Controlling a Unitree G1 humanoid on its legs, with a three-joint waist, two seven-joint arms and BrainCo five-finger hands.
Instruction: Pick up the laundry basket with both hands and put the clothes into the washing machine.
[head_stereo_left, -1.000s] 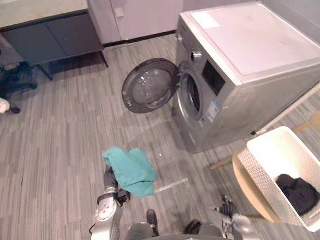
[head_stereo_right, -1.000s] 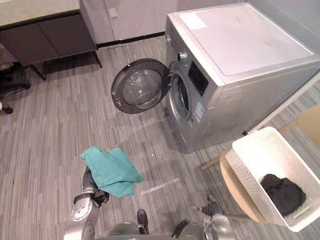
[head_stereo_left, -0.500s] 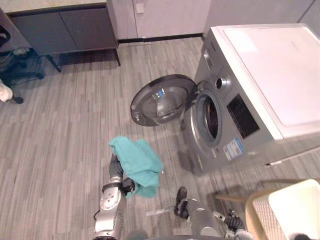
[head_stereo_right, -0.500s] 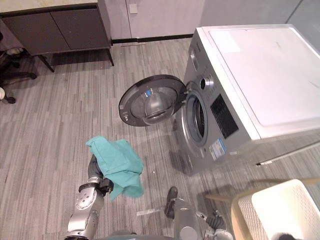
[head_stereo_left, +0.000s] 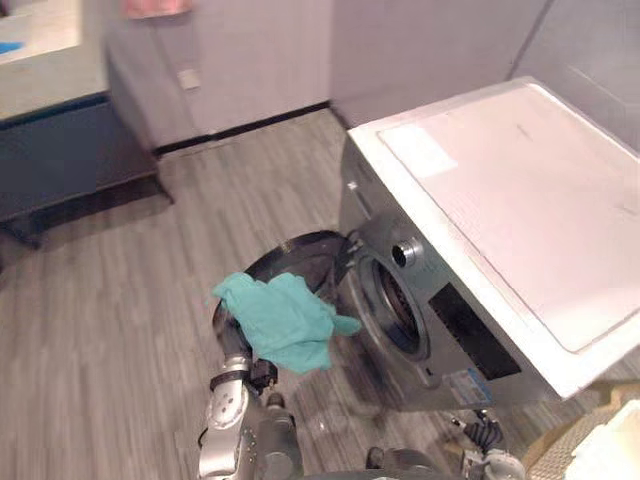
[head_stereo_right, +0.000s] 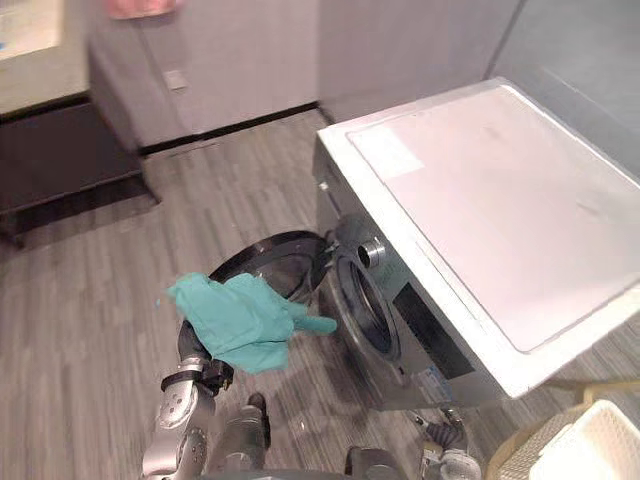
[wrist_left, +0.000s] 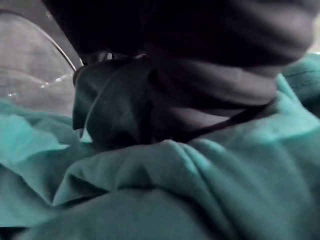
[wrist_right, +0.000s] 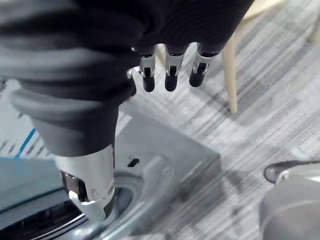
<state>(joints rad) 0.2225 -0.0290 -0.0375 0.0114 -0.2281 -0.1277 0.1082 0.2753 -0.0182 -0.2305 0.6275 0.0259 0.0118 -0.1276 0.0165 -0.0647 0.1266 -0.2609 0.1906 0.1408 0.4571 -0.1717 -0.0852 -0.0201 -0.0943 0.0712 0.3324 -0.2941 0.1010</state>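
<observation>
The washing machine (head_stereo_left: 480, 230) stands to our right on the grey plank floor (head_stereo_left: 100, 330). Its round door (head_stereo_right: 270, 265) is swung open, right behind the cloth. The white laundry basket (head_stereo_right: 585, 455) sits low at far right. A crumpled teal cloth (head_stereo_left: 285, 320) drapes over our raised left hand (head_stereo_left: 237, 348), just beside the drum opening (head_stereo_left: 395, 305); its fingers grip the cloth. Our right hand (wrist_right: 172, 60) hangs low, fingers (wrist_right: 148, 75) loosely straight, holding nothing.

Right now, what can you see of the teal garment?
The teal garment is soft, crumpled cloth, bunched in folds and draped over the left hand, which carries it off the floor. It hangs in front of the open door of the washing machine, one corner pointing towards the drum opening. It is not yet inside.
</observation>
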